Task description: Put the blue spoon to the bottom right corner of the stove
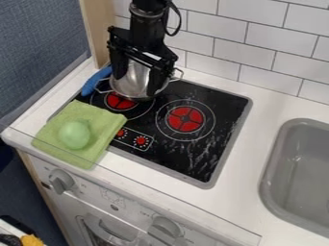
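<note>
Widely parted, the black two-finger gripper's [137,79] fingers hang at a round, shiny metal pot [133,82]; beside it lies the smooth blue spoon [95,81], near a soft green cloth [106,126].

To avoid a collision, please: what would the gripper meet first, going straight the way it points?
Pointing down, the gripper would likely meet the metal pot on the stove first, though depth is unclear.

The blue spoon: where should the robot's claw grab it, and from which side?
Probably by the middle of the blue spoon, coming from above, with the claw closing across its narrow width, since it lies long and slanted. The metal pot sits close on one side, so room there looks tight.
</note>
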`<state>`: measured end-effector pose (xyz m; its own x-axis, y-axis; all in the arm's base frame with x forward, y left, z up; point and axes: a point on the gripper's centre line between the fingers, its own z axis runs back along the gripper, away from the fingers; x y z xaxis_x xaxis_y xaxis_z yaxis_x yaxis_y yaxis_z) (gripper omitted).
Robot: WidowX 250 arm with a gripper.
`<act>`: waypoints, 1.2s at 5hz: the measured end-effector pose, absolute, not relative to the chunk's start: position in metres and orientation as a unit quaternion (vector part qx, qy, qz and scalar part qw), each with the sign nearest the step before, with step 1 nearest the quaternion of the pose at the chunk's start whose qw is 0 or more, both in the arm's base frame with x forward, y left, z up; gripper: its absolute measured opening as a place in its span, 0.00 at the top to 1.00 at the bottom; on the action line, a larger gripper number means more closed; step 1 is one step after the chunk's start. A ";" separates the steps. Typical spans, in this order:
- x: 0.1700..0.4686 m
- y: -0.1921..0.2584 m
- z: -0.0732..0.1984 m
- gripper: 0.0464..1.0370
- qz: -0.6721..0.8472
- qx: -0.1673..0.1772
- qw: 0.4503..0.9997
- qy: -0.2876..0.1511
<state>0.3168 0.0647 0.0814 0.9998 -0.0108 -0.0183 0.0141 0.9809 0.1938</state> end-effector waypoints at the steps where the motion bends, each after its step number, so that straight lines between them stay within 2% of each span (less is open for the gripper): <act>1: 0.317 0.064 0.073 0.04 -0.008 0.093 0.995 0.020; 2: 0.318 0.088 0.075 0.04 0.013 0.077 0.997 0.017; 3: 0.315 0.134 0.070 0.04 0.034 0.059 0.998 0.010; 4: 0.305 0.184 0.066 0.04 0.047 0.061 0.997 -0.006; 5: 0.302 0.201 0.054 0.04 0.026 0.064 0.998 0.000; 6: 0.313 0.206 0.043 0.04 -0.002 0.063 0.998 0.006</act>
<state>0.3126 0.2059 0.0425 0.9999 -0.0026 -0.0120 0.0041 0.9920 0.1263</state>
